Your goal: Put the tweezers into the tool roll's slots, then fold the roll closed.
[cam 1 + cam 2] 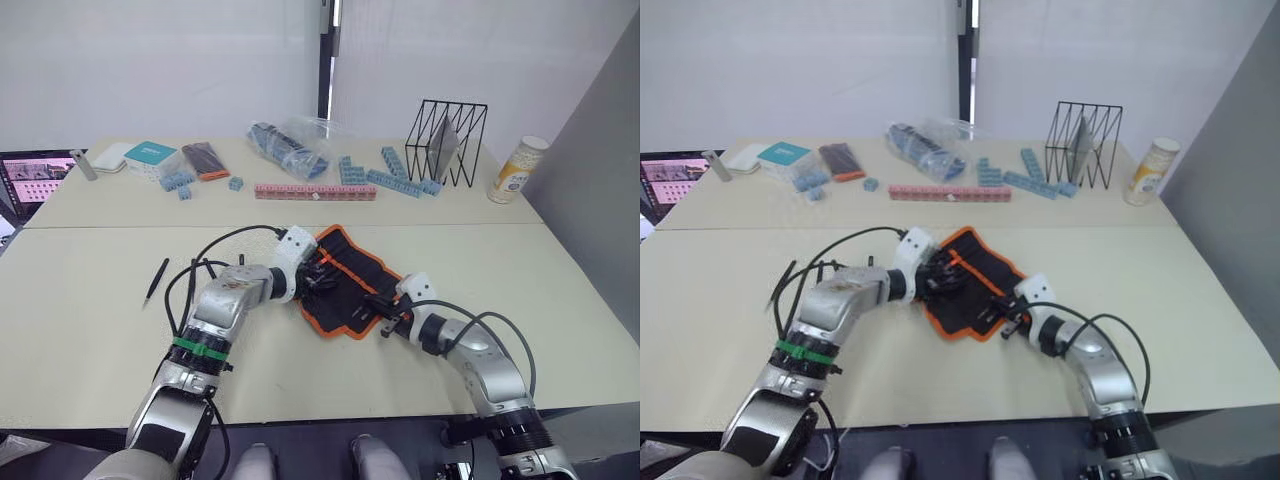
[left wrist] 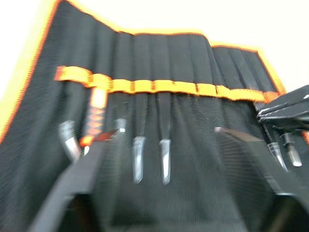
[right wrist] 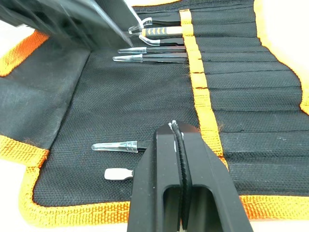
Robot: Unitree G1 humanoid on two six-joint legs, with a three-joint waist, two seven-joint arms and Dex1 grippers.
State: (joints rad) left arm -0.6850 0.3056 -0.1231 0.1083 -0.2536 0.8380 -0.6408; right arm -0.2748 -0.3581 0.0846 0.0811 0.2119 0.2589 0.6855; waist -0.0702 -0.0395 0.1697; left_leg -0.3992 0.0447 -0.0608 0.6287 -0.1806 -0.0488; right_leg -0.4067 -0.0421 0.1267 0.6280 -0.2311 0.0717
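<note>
A wide, pale table sits by a white wall. The right gripper [image 3: 179,126] has its two fingers pressed together with nothing between them, resting on the near end of the tool roll [image 1: 350,280]. The left gripper [image 2: 169,145] is spread wide over the far end, empty too. The roll lies open in the middle. Several tweezers [image 3: 145,58] sit in the slots [image 3: 231,87] already. A few loose tweezers wait well to the left. After that, the folding is left.
</note>
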